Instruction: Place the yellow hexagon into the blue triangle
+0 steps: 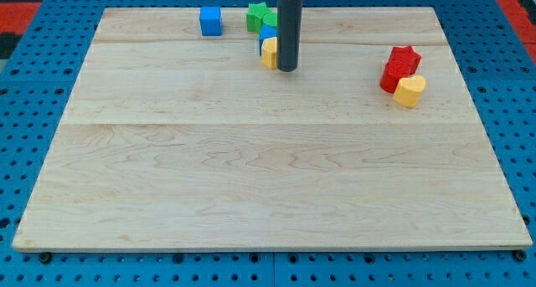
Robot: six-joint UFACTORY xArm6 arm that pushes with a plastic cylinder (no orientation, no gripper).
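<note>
My tip [287, 69] sits touching the yellow hexagon [269, 52] at my nine o'clock – with what looks like the blue triangle [267, 33] half-hidden just past it at eleven – and the tool, a bare rod, grasps nothing, while the table [268, 170] lies open toward six.

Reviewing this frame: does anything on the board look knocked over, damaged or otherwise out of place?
Nothing stands out. All blocks sit flat on the wooden board. My tip rests against the right side of the yellow block, which touches a blue block below the green block; the rod hides part of them.
</note>
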